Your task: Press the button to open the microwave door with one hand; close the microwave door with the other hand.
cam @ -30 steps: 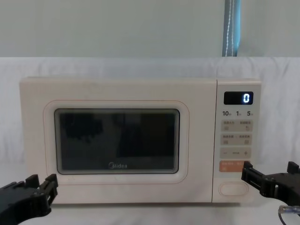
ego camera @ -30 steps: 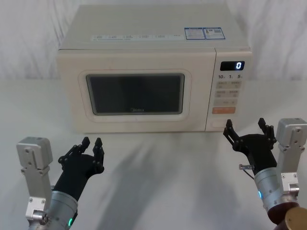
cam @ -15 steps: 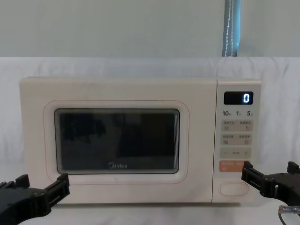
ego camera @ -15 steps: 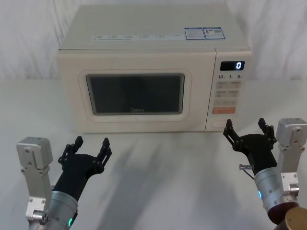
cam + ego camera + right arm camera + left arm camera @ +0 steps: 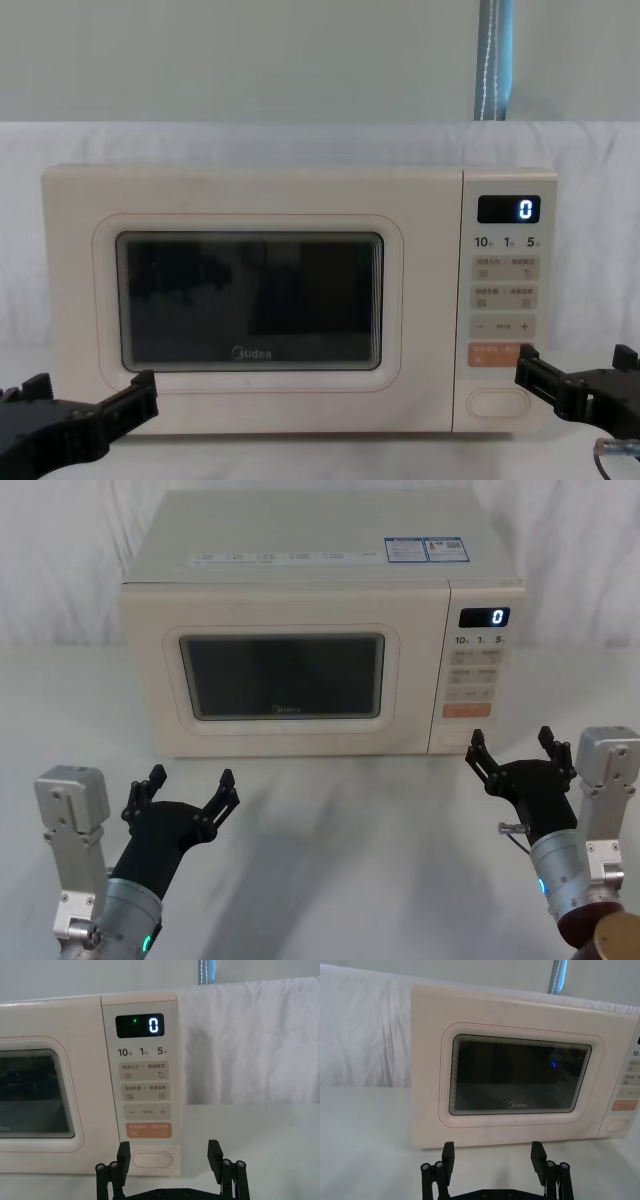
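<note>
A cream microwave (image 5: pixel 320 630) sits on a white table (image 5: pixel 340 880) with its door (image 5: pixel 283 673) shut flat against the front. The right gripper (image 5: pixel 512 750) hovers with its jaws spread wide and empty; the wide cream button (image 5: pixel 152 1160) lies just beyond the gap between them, untouched. The left gripper (image 5: pixel 186 787) hovers before the door's lower left corner, jaws also spread wide, holding nothing, the door's window (image 5: pixel 520 1076) straight beyond them.
</note>
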